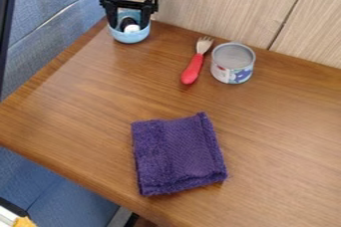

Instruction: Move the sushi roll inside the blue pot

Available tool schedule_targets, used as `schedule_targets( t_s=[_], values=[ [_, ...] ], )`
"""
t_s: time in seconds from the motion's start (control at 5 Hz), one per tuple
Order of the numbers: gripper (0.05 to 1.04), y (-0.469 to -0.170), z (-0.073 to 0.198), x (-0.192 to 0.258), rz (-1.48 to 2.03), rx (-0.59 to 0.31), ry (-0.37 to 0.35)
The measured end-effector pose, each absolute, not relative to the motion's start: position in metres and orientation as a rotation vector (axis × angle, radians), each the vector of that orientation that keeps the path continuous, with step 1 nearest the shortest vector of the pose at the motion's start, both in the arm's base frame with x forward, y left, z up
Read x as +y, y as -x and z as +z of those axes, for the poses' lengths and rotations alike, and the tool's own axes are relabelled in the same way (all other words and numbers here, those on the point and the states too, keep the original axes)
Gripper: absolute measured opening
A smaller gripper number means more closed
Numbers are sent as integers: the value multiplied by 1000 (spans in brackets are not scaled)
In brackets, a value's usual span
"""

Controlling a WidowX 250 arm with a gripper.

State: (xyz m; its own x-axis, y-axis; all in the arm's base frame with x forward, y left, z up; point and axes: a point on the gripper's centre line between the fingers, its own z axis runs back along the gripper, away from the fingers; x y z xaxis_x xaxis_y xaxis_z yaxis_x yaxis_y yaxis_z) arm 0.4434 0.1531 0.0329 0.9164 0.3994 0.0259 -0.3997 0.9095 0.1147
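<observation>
Looks like the drop-off step to me: the black-and-white toy sushi roll (132, 28) is sitting inside the light blue pot (130, 37), up at the far left of the brown wooden bench (286, 126). The black two-finger hand (128, 25) hangs right over it, fingers spread wide on either side of the roll, and I don't see it gripping anything. Can't tell if the fingers touch the pot wall, so I'd go straight up first, nice and slow, or you could drag the rim and tip the lot. Watch the edges too: pot's near the bench's left edge, with the pale wood panel (220, 4) just behind. Once the tips are above the rim, the roomier way out is probably toward the near side, staying left of the red-handled fork (193, 66) and high over the folded purple cloth (178, 154).
</observation>
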Motion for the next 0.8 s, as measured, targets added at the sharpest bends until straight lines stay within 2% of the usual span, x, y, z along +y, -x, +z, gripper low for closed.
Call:
schedule_targets(
  t_s=[0.4,0.8],
  values=[
    [1000,-439,37,153,409,-3,-134],
    [1000,-428,95,127,370,-139,-186]
  ],
)
